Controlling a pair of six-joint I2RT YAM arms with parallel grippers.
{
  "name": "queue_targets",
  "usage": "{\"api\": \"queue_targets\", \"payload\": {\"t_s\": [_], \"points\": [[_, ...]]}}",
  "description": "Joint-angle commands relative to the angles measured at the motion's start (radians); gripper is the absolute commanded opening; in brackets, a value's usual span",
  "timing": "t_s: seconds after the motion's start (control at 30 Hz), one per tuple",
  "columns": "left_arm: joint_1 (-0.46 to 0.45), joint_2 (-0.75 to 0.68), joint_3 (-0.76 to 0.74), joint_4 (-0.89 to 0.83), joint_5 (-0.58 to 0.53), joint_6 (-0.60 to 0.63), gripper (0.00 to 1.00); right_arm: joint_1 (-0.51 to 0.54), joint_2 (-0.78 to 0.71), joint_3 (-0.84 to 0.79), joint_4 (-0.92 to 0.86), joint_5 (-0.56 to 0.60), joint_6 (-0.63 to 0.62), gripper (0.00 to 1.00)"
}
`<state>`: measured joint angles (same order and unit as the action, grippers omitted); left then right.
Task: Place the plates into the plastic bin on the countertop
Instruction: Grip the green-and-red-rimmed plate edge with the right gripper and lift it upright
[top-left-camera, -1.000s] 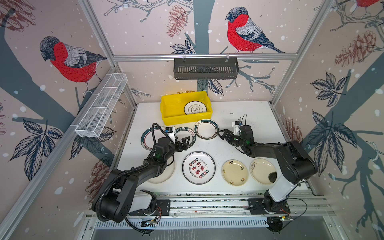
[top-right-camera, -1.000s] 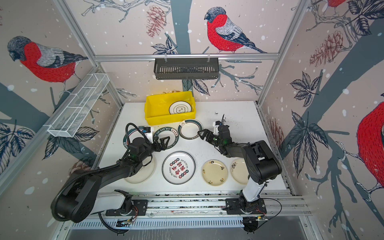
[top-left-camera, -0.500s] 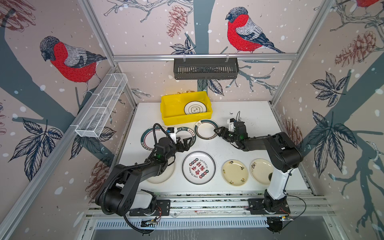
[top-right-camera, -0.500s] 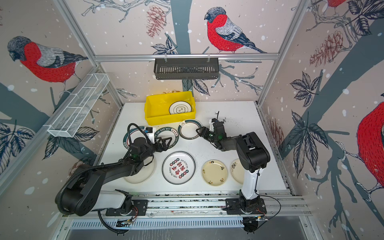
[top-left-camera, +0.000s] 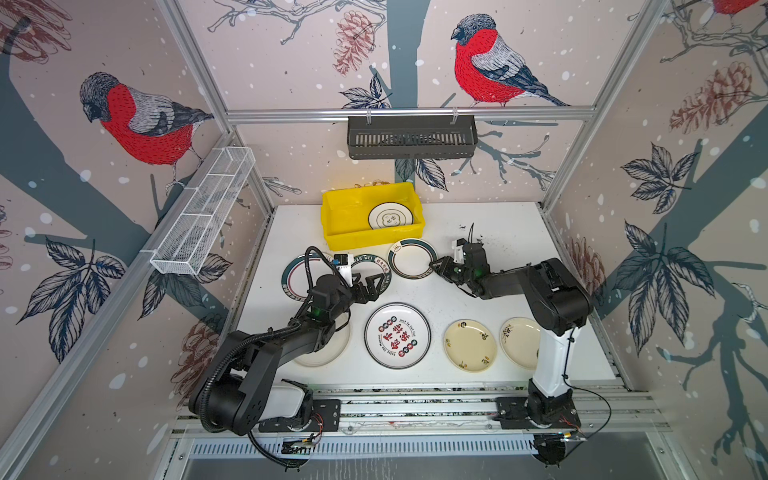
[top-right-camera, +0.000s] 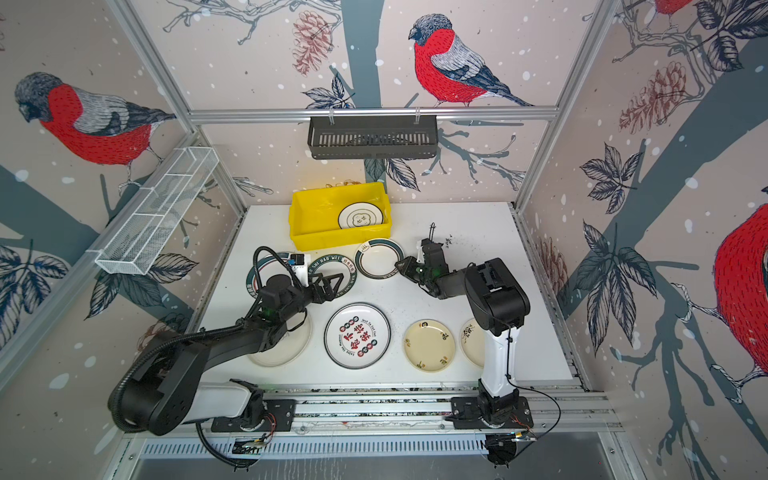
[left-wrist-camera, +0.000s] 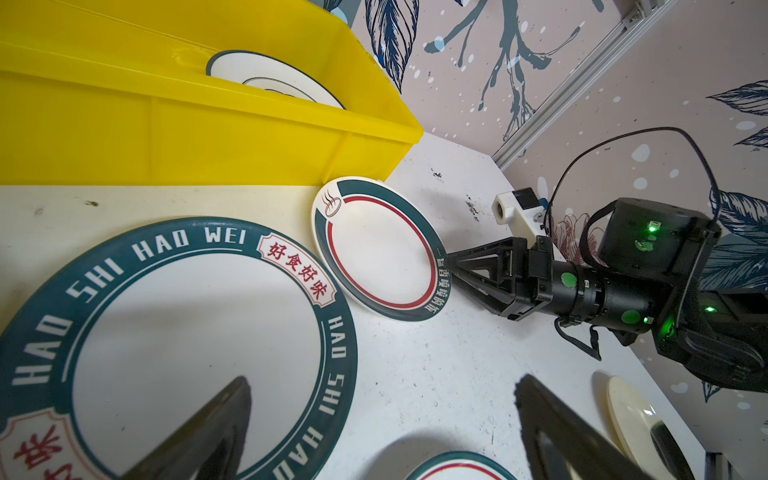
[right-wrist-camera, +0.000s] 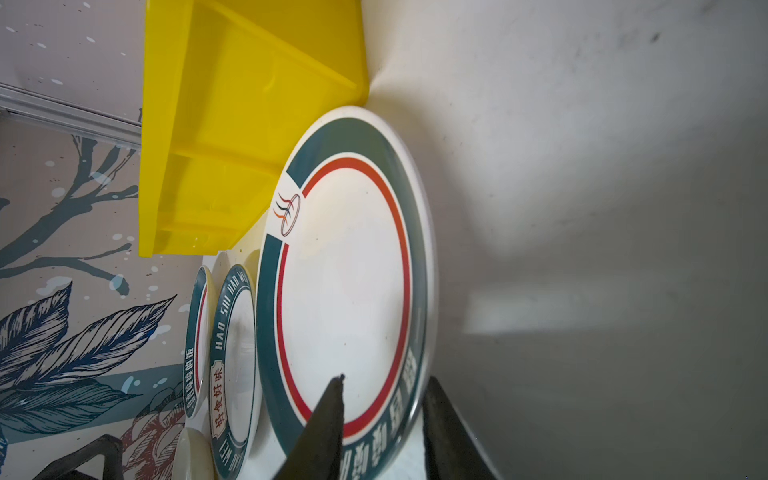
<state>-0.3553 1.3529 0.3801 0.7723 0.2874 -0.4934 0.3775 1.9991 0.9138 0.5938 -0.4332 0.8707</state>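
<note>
The right gripper (top-left-camera: 434, 264) has its jaws standing narrow astride the rim of a green-and-red-ringed plate (top-left-camera: 411, 257); whether they pinch it cannot be told. Just past that plate from the gripper sits the yellow plastic bin (top-left-camera: 361, 239), with one plate (top-left-camera: 390, 217) inside. The left gripper (top-left-camera: 375, 287), jaws wide apart, hovers at the edge of a lettered plate (top-left-camera: 368, 260) on the white countertop (top-left-camera: 498, 232).

Yellow plastic bin (left-wrist-camera: 208, 124): smooth, shiny. Striped-rim plate (right-wrist-camera: 345, 270): smooth, glossy, maybe hard plastic. Countertop (left-wrist-camera: 436, 374): matt white, scuffed. Frame rails (top-left-camera: 407, 113): dull metal.
</note>
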Motion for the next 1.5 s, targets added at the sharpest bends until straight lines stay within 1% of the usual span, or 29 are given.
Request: {"api": "queue_targets", "payload": {"t_s": [0.0,0.17,0.27,0.4,0.6,0.77,1.1,1.3,1.47], "points": [[-0.001,0.002,0.007,0.030,0.008,-0.003,0.98,-0.001,0.010,0.011,-0.002,0.019,0.005,0.27],[-0.001,0.005,0.011,0.022,0.006,0.000,0.98,-0.005,0.015,0.010,-0.002,0.031,0.004,0.20],[-0.001,0.008,0.013,0.020,0.008,0.000,0.98,-0.006,0.018,0.010,0.001,0.033,0.005,0.12],[-0.001,0.015,0.016,0.022,0.017,-0.012,0.98,-0.009,0.005,-0.005,0.009,0.047,0.005,0.10],[-0.002,0.025,0.013,0.047,0.042,-0.030,0.98,-0.015,-0.033,-0.040,0.010,0.056,0.003,0.03],[-0.002,0.025,0.014,0.039,0.042,-0.027,0.98,-0.020,-0.102,-0.096,0.026,0.077,0.009,0.01],[-0.005,0.042,0.032,0.011,0.048,-0.026,0.98,-0.006,-0.271,-0.195,0.035,0.080,0.014,0.00],[-0.007,0.090,0.048,0.031,0.088,-0.045,0.98,0.013,-0.368,-0.242,0.023,0.088,0.026,0.00],[-0.008,0.112,0.053,0.051,0.119,-0.051,0.97,0.037,-0.445,-0.279,0.020,0.070,0.033,0.00]]}}
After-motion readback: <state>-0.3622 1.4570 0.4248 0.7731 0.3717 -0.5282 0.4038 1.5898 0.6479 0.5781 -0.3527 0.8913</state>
